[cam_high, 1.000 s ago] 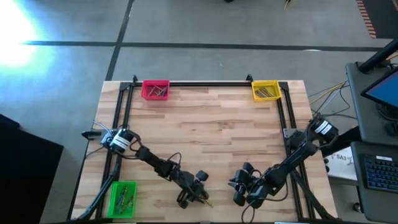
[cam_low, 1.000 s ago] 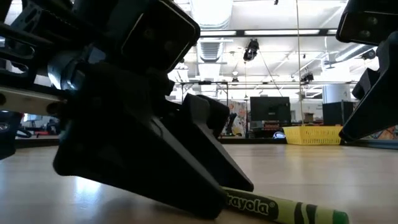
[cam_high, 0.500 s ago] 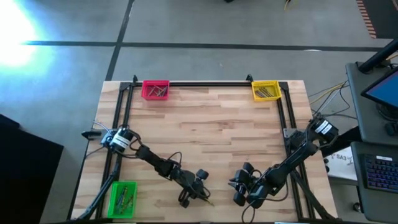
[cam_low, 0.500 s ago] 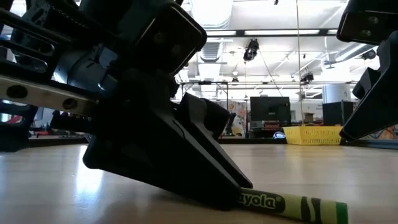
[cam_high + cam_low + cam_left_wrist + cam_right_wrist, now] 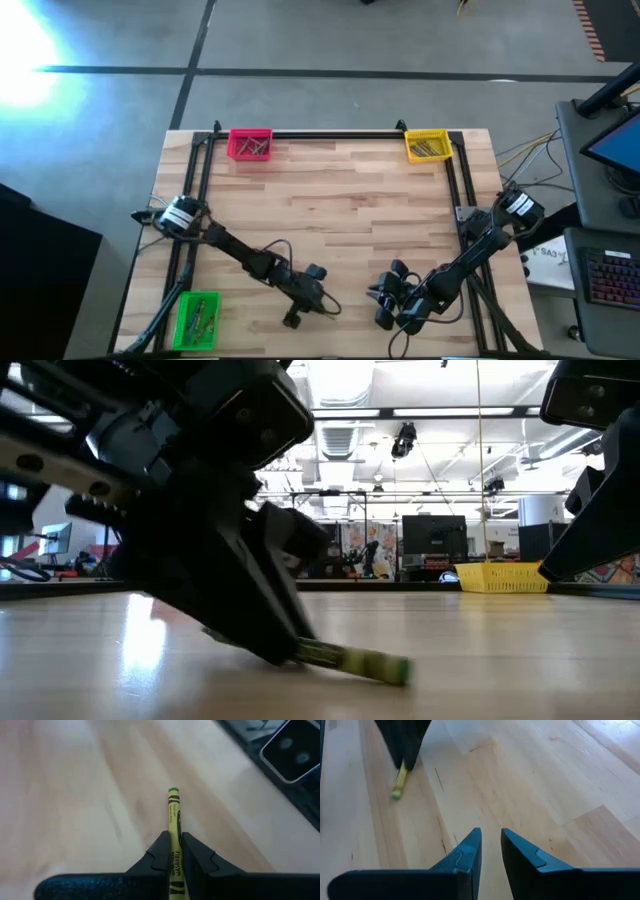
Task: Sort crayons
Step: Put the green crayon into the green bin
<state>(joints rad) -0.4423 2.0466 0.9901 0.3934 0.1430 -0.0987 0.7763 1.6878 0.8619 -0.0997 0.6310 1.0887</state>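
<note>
left gripper (image 5: 171, 851) clamped on yellow-green crayon (image 5: 173, 815), low centre of high view, tip touching table (image 5: 350, 200). right gripper (image 5: 490, 845) idles lower right, fingers slightly apart, holding nothing.

Overhead, table-level and two close wrist cameras, all showing the tabletop.

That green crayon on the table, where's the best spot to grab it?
Grip the green crayon across its thin wrapped barrel, coming along its length from its tip end. It is a slim round stick, and the left hand already pinches it that way, flat back end pointing ahead.
</note>
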